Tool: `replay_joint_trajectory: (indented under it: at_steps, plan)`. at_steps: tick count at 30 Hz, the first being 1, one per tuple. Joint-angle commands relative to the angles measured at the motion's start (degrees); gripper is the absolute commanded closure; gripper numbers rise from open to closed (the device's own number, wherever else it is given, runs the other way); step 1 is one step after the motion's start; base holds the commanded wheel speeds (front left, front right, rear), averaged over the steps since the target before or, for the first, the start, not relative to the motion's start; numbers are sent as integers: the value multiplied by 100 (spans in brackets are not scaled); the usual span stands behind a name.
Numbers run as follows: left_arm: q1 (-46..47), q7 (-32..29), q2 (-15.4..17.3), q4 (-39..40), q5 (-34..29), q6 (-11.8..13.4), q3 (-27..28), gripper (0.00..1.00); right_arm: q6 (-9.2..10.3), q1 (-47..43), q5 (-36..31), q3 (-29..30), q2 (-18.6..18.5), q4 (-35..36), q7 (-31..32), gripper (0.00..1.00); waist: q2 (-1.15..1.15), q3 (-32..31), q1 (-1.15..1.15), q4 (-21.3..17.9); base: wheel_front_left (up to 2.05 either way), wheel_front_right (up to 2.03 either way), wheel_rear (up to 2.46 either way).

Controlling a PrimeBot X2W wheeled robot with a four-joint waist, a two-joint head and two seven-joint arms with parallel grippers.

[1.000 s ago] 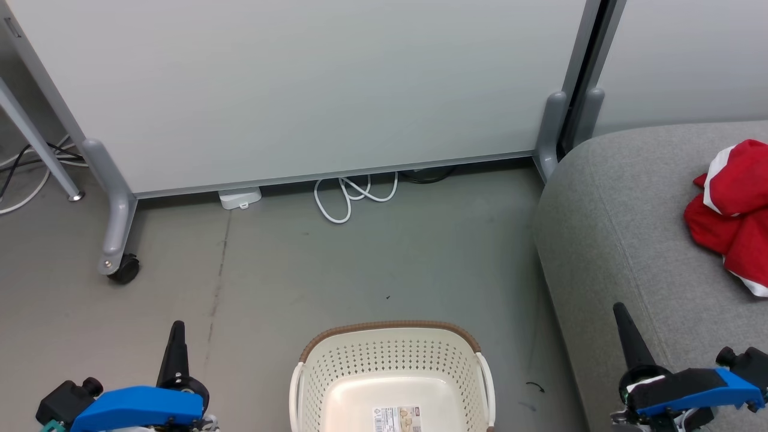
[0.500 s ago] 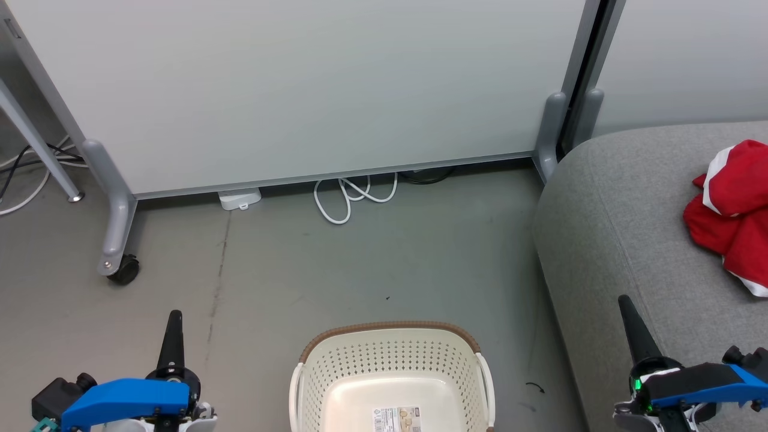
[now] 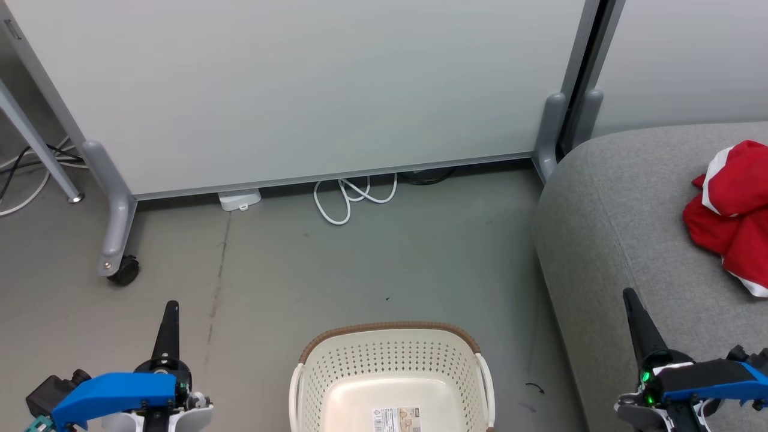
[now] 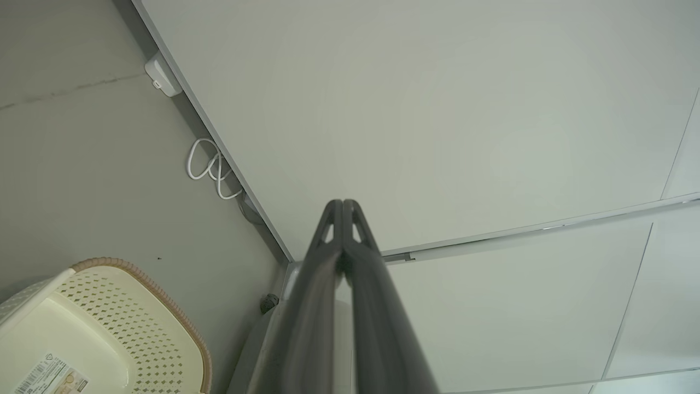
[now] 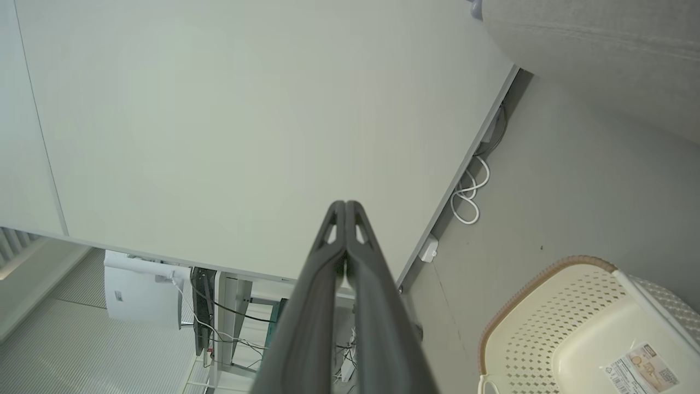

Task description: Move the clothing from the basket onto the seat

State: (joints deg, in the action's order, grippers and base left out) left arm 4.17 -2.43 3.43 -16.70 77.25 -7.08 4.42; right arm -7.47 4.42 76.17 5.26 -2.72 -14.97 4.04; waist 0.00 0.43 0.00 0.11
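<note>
Lying in a crumpled red-and-white heap on the light-grey seat (image 3: 624,228), the clothing (image 3: 735,222) sits at the far right of the head view. Its long axis runs roughly away from the robot, and its outer side is cut off by the picture's edge, so whether one garment or two make up the heap cannot be told. The cream laundry basket (image 3: 390,328) stands on the floor just left of the seat's rounded corner. The part of its bottom that shows is bare apart from a printed sticker (image 3: 396,419); its near end is out of the picture. The right gripper (image 3: 628,294) hovers over the seat's front edge, its fingers clenched together on nothing. The heap lies ahead of it and to its right, well apart. The left gripper (image 3: 172,306) is likewise pressed closed and empty, over the floor on the basket's far side, so the right arm is plainly the nearer to the clothing. Judged from this, the transfer looks finished or close to it, and any further move would likely be a check of the basket's hidden near end. Behind stand a white partition panel (image 3: 300,90) and a looped white cable (image 3: 354,201).
</note>
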Motion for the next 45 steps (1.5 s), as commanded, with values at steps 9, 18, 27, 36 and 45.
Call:
replay_joint_trajectory:
  at_steps: [9,18,27,36,45]
  plan:
    - [145,-127,-6,117,455,-44,81,100,-4,141,484,48,-23,73,91,100,0,-6,0,-2,0,0,0]
    - [179,-230,-26,175,818,-53,135,100,-4,163,877,78,-24,84,146,100,0,-12,0,-5,0,0,0]
    - [211,-322,-41,229,1160,-61,177,100,-4,188,1240,109,-25,97,204,100,0,-18,0,-8,0,0,0]
    - [239,-415,-58,278,1478,-64,221,100,-4,210,1585,133,-26,104,252,100,0,-24,0,-10,0,0,0]
    - [234,-432,-60,282,1521,-65,227,100,-4,207,1631,135,-26,105,261,100,0,-25,0,-11,0,0,0]
